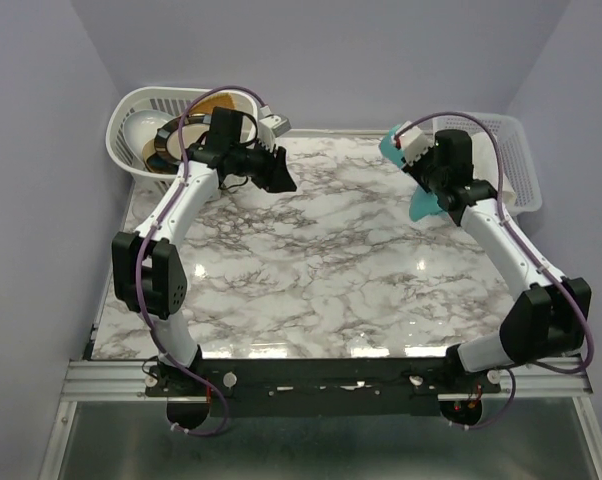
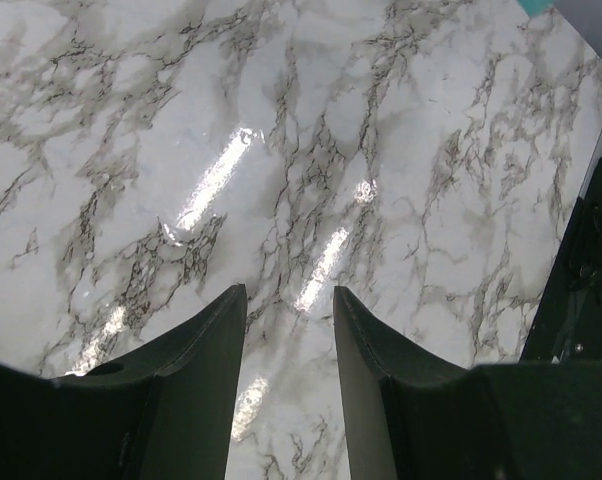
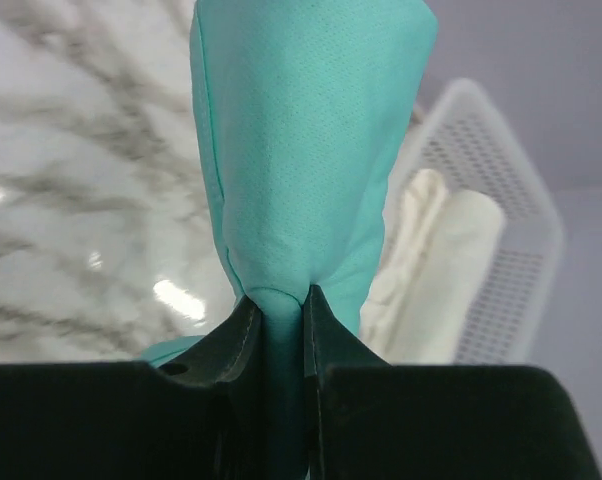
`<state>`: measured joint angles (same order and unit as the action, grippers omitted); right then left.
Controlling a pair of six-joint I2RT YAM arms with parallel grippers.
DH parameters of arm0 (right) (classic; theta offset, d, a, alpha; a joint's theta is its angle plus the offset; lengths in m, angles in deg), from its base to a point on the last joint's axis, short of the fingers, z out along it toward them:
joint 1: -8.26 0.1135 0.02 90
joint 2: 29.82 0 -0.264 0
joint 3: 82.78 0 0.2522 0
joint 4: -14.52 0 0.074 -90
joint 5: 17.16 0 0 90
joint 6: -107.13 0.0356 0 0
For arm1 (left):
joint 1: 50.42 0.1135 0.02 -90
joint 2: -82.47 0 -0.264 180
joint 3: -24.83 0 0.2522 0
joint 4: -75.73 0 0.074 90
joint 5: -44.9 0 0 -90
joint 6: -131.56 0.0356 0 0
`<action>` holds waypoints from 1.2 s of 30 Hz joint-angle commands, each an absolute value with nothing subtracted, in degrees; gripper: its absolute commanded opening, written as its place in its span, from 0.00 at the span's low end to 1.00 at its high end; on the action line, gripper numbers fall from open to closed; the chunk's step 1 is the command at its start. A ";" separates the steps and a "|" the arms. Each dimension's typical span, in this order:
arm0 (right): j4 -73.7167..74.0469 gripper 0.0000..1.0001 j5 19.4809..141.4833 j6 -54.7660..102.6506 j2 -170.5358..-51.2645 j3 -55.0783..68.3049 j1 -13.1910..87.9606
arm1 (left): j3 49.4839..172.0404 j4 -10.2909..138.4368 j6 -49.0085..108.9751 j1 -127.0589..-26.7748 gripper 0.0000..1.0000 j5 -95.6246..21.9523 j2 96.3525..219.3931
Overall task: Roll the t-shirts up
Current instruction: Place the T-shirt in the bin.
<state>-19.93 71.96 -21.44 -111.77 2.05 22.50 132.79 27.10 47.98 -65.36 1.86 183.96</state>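
At the far right edge of the surface, my right claw (image 3: 278, 295) is clamped tight on the t-shirt (image 3: 301, 140). The two fingers (image 3: 239, 335) are pinched together on a narrow bunched fold of the teal fabric, with no gap left around it. From that pinch the cloth widens out past my fingertips into one broad, soft lobe, so pretty much all of the shirt I can see is out beyond the tips rather than back in the claw. From above, teal pokes out on the far side of the claw, and another flap hangs on the near side over the marble table (image 1: 311, 260). Can't tell if that flap actually touches the top or just dangles above it.

Just beside the shirt, off the far right corner, sits a white slotted basket (image 3: 506, 150) with a couple of cream cloth rolls (image 3: 436, 250) lying in it.

My left claw (image 2: 289, 295) is over by the far left corner. Its fingers stand apart with nothing between them, just bare marble underneath, and it's well apart from the shirt. Behind it at that corner there's a second white basket (image 1: 131, 110) with some round things in it that I can't make out.
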 commanded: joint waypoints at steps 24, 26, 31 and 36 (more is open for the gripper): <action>5.77 0.00 43.23 -48.42 -156.45 33.36 4.57 | 128.51 25.50 49.65 -64.39 0.50 -0.10 186.09; 7.78 0.00 43.05 -50.89 -158.22 34.51 4.65 | 128.51 25.41 49.74 -64.30 0.50 -0.10 186.62; 8.68 0.00 42.26 -55.29 -160.77 34.08 4.48 | 129.03 25.58 49.47 -64.22 0.51 -0.10 187.50; 5.87 0.00 40.85 -53.20 -161.57 32.85 4.48 | 129.65 25.93 49.03 -64.22 0.51 -0.01 188.02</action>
<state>5.12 43.91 -53.04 -160.58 32.06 4.55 128.79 25.87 49.03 -64.61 0.62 187.06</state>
